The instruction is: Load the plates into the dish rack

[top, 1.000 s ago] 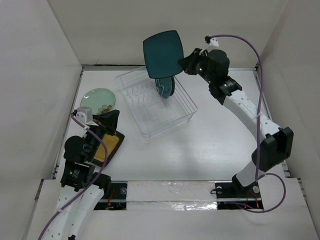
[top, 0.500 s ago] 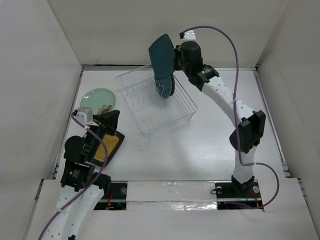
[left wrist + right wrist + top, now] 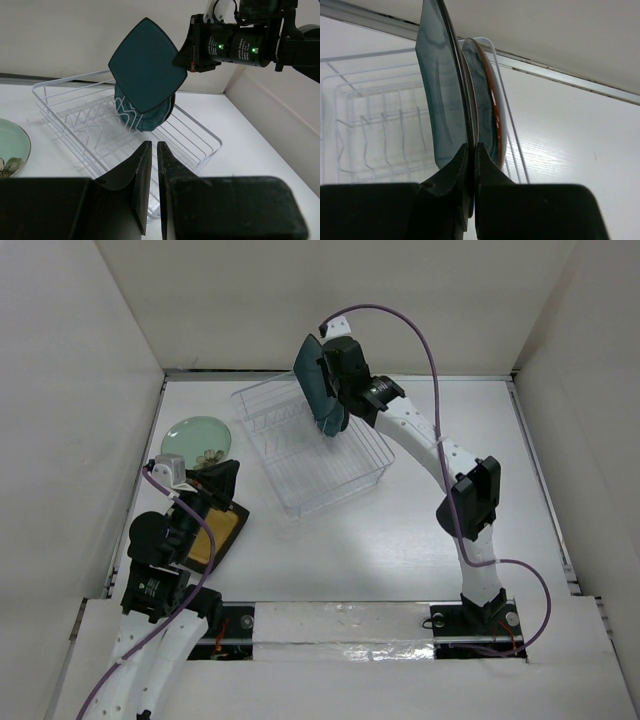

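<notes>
My right gripper point(image 3: 324, 390) point(image 3: 472, 147) is shut on the rim of the square dark teal plate point(image 3: 309, 375) point(image 3: 145, 65) point(image 3: 442, 100). It holds the plate on edge above the far end of the clear dish rack point(image 3: 330, 475) point(image 3: 200, 137) point(image 3: 370, 120). A round dark teal plate point(image 3: 331, 418) point(image 3: 150, 119) point(image 3: 487, 110) stands upright in the rack just behind it. The pale mint plate point(image 3: 193, 437) point(image 3: 10, 150) lies flat at the left. The mustard-yellow plate point(image 3: 222, 536) lies under my left gripper point(image 3: 222, 480) point(image 3: 154, 146), which is shut and empty. A second round plate shows in the rack, close beside the first.
White walls close in the table at the back and on both sides. The rack sits at an angle in the middle of the far half. My right arm point(image 3: 440, 455) arches over the table's right half, with a purple cable looping above it.
My right arm has swung left with the square teal plate and turned it from facing the camera to edge-on, lower and close beside the round plates in the rack. The left arm has not moved.
</notes>
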Controlling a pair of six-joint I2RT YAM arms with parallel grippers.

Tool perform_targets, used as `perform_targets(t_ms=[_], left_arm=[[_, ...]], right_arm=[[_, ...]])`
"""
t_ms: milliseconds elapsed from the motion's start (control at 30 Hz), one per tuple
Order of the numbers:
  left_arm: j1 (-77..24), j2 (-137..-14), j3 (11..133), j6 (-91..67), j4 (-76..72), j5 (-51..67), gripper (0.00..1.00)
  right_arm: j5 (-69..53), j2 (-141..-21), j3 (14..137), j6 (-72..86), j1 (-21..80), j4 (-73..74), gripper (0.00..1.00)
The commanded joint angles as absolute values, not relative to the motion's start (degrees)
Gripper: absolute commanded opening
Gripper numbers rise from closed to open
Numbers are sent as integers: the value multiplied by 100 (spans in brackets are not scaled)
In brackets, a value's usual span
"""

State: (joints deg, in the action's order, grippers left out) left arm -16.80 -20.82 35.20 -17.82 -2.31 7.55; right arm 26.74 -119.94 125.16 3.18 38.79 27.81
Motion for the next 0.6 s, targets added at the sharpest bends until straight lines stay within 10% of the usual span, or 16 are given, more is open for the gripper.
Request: perform_targets(t_ms=[0, 567], left_arm=[[-1696, -2092, 3560, -1705, -475, 844, 7], [-1696, -2013, 3551, -1705, -475, 835, 7]], right_arm=[[3348, -11812, 13052, 97, 3928, 1828, 0], [3217, -12164, 12798, -88, 4034, 1907, 0]])
